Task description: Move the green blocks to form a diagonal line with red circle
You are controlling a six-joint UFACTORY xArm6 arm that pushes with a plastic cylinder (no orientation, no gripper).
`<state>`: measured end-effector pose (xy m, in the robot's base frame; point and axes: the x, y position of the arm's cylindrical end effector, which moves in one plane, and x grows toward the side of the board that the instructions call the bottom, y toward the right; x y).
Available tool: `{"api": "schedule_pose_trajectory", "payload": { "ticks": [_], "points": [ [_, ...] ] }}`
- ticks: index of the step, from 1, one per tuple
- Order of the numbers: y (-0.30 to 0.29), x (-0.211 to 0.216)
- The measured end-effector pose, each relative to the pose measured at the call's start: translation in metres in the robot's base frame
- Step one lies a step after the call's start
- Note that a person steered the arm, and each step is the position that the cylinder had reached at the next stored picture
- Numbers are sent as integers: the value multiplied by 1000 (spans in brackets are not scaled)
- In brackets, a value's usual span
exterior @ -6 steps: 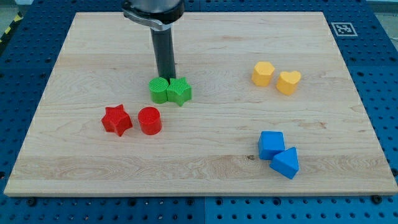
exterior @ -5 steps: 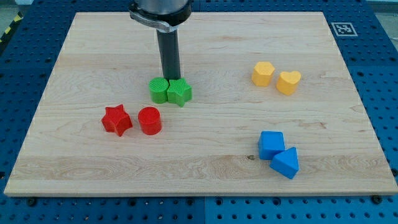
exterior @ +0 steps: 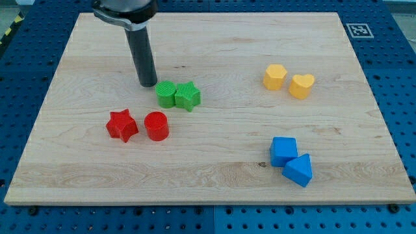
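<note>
A green round block (exterior: 166, 95) and a green star block (exterior: 188, 96) sit side by side, touching, at the board's upper middle. The red circle block (exterior: 156, 126) lies below and slightly left of them, with a red star block (exterior: 122, 125) to its left. My tip (exterior: 149, 84) rests on the board just up and left of the green round block, a small gap apart from it.
Two yellow blocks (exterior: 275, 77) (exterior: 301, 86) sit at the view's upper right. A blue cube (exterior: 283, 151) and a blue triangular block (exterior: 298, 169) touch at the lower right. The wooden board (exterior: 78, 175) is ringed by a blue perforated table.
My tip has moved left, from just above the seam between the two green blocks to a spot up and left of the green round block. The blocks have not moved.
</note>
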<state>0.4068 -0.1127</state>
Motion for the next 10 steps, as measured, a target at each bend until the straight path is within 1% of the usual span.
{"api": "schedule_pose_trajectory", "payload": {
  "ticks": [2,3,4,5,7,8,10],
  "points": [
    [37,22],
    [50,35],
    [57,39],
    [57,39],
    [5,43],
    [5,55],
    [7,58]
  ]
}}
